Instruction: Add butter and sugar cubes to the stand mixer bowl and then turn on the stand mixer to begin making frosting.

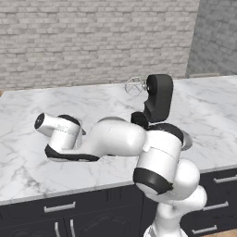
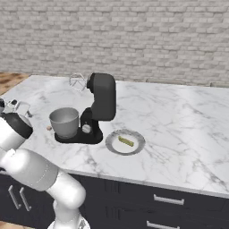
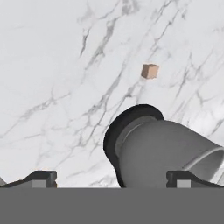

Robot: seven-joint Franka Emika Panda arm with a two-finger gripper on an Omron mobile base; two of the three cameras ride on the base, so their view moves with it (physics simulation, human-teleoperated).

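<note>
Marble, white with grey veins, covers the counter [image 2: 179, 129] under a pale brick wall [image 2: 134, 36]. On it stands the mixer [image 2: 99, 105], matte black, its rounded head tilted up so the wire whisk [image 2: 77, 82] pokes out to the left. The bowl [image 2: 65, 121], deep, round and smooth grey metal, sits on the mixer's flat base, with a small silver knob [image 2: 86, 129] just beside it on the column. Right of the base lies a flat round grey plate [image 2: 114, 144], and on it the butter [image 2: 125, 141], a short yellowish stick.

A tiny tan cube [image 3: 150, 71] rests on bare marble near the base, on the side away from the plate; the right base view shows it as a small speck by the bowl. I cannot make out a second, paler cube.

The gripper [image 3: 111, 178] hovers low beside the bowl, its two dark fingertips [image 3: 41, 177] spread wide apart with nothing between them. In the hand view the bowl's grey wall and the black base rim loom close, and the tan cube lies well beyond the tips, untouched.
</note>
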